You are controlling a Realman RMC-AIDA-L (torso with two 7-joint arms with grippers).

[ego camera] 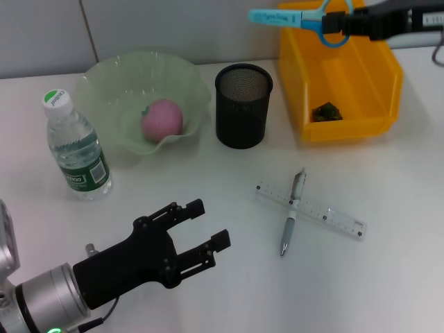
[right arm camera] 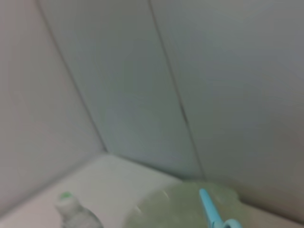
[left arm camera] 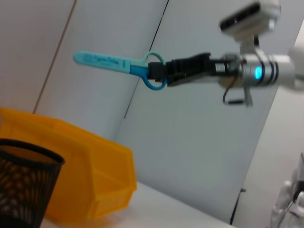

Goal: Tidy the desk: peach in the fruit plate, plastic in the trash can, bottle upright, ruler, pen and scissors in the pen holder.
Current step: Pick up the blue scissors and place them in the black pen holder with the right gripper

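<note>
From the head camera, your right end effector (ego camera: 338,23) is clenched on the scissors (ego camera: 300,16) by their handles, high above the trash can (ego camera: 343,76). Your left end effector (ego camera: 205,229) hovers low over the counter (ego camera: 388,277), fingers spread, holding nothing.

In the left wrist view, the scissors (left arm camera: 118,65) hang level above the trash can (left arm camera: 80,175) and the pen holder (left arm camera: 23,183).

In the right wrist view, the scissors' blade cover (right arm camera: 209,209) shows.

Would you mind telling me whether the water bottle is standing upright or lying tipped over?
Upright. The water bottle stands on its base on the desk, white cap on top, beside the fruit plate.
</note>
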